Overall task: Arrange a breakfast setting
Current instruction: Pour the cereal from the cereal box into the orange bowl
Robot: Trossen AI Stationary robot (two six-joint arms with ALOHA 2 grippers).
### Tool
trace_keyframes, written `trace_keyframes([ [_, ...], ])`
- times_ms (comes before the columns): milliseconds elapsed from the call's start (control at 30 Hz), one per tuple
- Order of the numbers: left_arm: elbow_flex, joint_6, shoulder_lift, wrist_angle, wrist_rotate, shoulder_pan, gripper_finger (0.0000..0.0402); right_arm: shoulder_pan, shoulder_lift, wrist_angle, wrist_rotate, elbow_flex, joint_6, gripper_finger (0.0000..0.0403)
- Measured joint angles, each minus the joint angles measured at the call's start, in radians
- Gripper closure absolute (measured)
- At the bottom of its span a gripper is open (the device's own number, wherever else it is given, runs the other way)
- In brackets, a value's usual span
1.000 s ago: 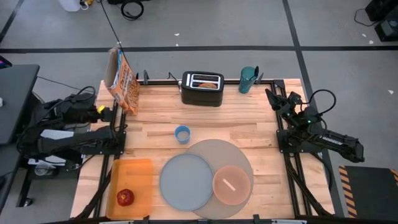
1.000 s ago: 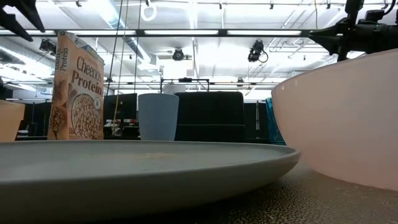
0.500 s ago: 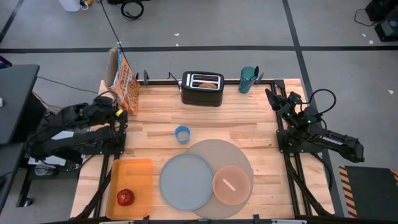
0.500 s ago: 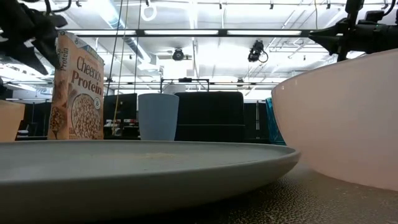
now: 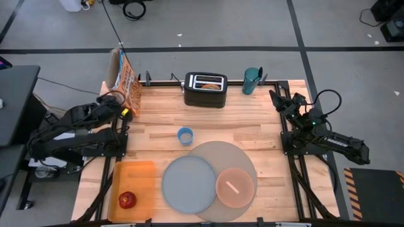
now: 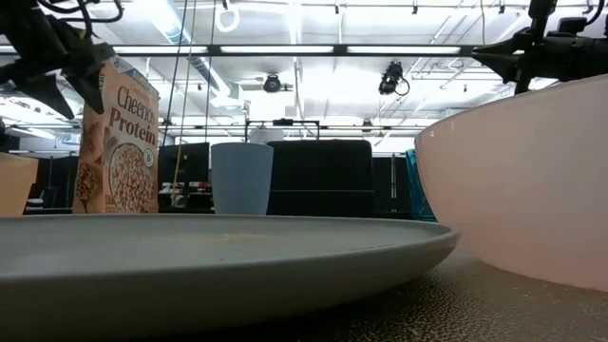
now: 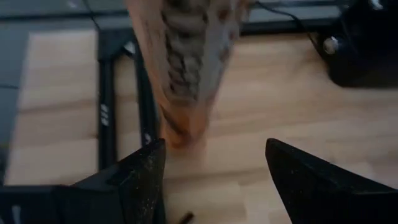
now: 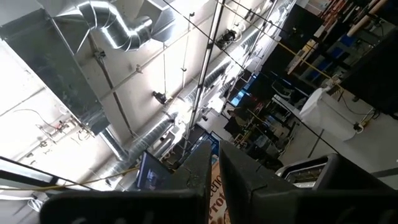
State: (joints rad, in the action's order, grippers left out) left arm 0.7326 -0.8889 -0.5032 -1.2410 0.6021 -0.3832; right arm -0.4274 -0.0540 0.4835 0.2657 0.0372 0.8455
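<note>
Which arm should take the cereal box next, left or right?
Left. Its end effector is open and right at the orange cereal box at the table's back left corner. The right end effector is shut and parked at the far right edge.

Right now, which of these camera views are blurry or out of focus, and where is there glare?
Left wrist view: the orange cereal box is smeared and soft, too close to the open left gripper. Low view: the pink bowl and grey-blue plate loom large, and ceiling strip lights glare. High view: evenly lit and sharp.
</note>
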Motion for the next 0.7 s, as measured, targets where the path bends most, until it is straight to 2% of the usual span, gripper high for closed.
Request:
trace_keyframes([
  [367,0.000,-0.070,-0.147,0.011,0.078,-0.002,0.0115,0.000,0.000,0.000,0.000,0.000,-0.001,0.0364],
  [533,0.000,-0.146,-0.156,0.012,0.135,-0.002,0.0115,0.000,0.000,0.000,0.000,0.000,0.000,0.0372],
  [700,-0.002,-0.147,-0.156,0.042,0.206,-0.002,0.0115,0.000,0.000,0.001,-0.004,0.000,0.015,0.0388],
])
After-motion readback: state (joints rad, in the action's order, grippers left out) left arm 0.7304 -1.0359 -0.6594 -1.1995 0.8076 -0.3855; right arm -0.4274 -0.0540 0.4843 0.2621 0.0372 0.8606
